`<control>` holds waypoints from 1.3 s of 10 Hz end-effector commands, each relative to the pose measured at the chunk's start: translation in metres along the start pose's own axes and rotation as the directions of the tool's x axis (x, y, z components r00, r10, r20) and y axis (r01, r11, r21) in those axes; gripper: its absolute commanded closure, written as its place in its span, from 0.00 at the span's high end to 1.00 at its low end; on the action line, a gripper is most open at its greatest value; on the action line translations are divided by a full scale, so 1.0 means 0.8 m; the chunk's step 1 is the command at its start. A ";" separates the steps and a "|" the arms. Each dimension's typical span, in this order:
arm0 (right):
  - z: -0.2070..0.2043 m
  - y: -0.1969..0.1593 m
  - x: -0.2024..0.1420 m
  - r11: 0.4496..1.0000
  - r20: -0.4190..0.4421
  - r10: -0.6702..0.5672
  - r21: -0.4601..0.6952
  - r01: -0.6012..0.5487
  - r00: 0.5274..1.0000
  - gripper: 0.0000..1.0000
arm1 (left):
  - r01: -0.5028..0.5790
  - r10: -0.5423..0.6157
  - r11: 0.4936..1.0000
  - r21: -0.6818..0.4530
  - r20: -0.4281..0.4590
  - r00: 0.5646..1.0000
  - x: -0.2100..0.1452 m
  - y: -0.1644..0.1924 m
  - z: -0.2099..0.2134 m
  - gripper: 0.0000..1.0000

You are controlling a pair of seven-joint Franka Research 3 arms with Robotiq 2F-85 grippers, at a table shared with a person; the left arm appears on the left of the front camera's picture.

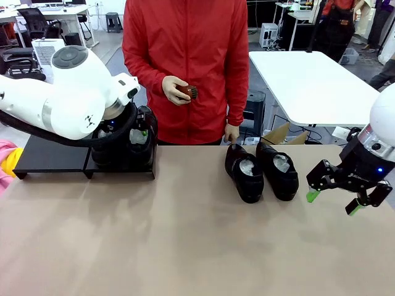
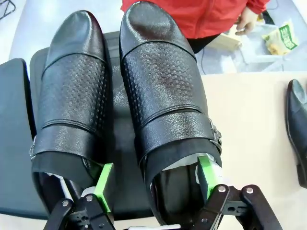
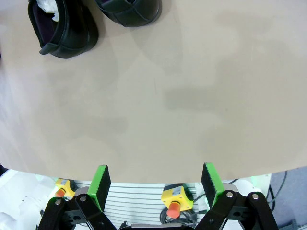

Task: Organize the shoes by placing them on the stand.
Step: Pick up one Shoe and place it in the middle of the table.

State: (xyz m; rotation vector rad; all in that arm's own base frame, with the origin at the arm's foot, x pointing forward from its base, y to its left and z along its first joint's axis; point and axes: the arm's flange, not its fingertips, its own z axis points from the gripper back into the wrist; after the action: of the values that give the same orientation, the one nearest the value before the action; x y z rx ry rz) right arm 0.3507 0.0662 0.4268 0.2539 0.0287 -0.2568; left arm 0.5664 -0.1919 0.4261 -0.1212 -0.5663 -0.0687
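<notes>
Two glossy black shoes [image 2: 72, 100] [image 2: 163, 91] lie side by side on the low black stand [image 2: 14, 143], toes toward the person. My left gripper [image 2: 154, 176] is open, its green pads astride the heel end of the right-hand shoe; the left pad stands in the gap between the shoes. From the front, that gripper [image 1: 139, 132] sits over the stand's [image 1: 49, 157] right section, largely hidden by the arm. Another pair of shoes [image 1: 244, 172] [image 1: 278, 169] with white paper stuffing rests on the table right of centre. My right gripper [image 1: 333, 203] [image 3: 156, 179] hangs open and empty beside them.
A person in a red jacket stands at the far edge holding a small brown brush [image 1: 188, 92]. The stand's left section is bare. Bare brown tabletop [image 1: 185, 246] stretches across the near side. In the right wrist view the two loose shoes [image 3: 62, 28] [image 3: 129, 9] lie far ahead.
</notes>
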 end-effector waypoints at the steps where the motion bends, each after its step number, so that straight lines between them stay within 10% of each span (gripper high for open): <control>1: 0.000 -0.001 0.000 1.000 0.000 0.016 0.001 -0.016 1.000 1.00 | 0.001 -0.001 1.000 -0.005 -0.002 1.000 0.004 0.002 0.002 0.86; 4: 0.000 -0.001 0.000 1.000 0.000 0.016 0.001 -0.016 1.000 1.00 | 0.000 0.000 1.000 0.000 0.000 1.000 0.000 0.000 0.000 0.86; 8: 0.000 -0.001 0.000 1.000 0.000 0.016 0.001 -0.016 1.000 1.00 | 0.079 -0.080 0.997 0.015 0.212 0.974 -0.014 -0.039 0.107 0.86; 13: 0.000 -0.001 0.000 1.000 0.000 0.016 0.001 -0.016 1.000 1.00 | 0.228 -0.223 0.960 -0.163 0.052 0.974 -0.082 -0.100 0.177 0.86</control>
State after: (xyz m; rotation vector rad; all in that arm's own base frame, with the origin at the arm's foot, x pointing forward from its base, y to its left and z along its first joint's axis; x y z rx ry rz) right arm 0.3507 0.0662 0.4268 0.2538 0.0289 -0.2567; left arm 0.4352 -0.2660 0.5091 -0.1965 -0.6998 -0.2782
